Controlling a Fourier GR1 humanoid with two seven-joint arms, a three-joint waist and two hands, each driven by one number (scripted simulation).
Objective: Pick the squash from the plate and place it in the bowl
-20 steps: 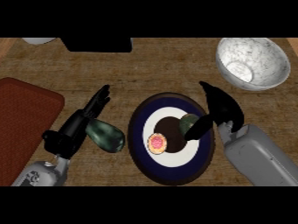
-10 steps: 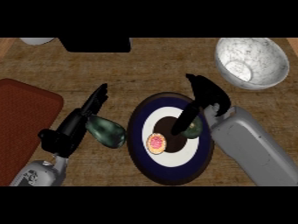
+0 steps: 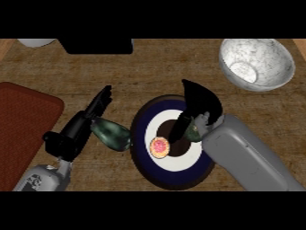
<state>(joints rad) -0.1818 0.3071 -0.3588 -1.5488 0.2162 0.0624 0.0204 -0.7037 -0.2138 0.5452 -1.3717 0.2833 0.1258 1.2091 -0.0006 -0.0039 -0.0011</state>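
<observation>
The squash [image 3: 163, 144] lies on the dark blue and white plate [image 3: 173, 178] at the counter's middle; it is dark, with a separate pink round thing to its lower left. My right hand [image 3: 203, 107] hangs over the plate's upper right part. Its fingers point away from me and its thumb reaches down along the squash's left side. The fingers are not curled round the squash, and the hand hides part of it. The white marbled bowl [image 3: 257, 63] stands at the upper right, with nothing in it. My left hand [image 3: 82, 128] rests open left of the plate, fingers straight.
A dark green mottled object [image 3: 113, 135] lies between my left hand and the plate. A red-brown mat [image 3: 13, 134] covers the left side. A black block [image 3: 95, 46] and a white dish [image 3: 36, 42] sit at the far edge.
My right hand has moved left from the plate's right edge to over the squash, with the forearm following. The left hand and the green object have stayed put.
</observation>
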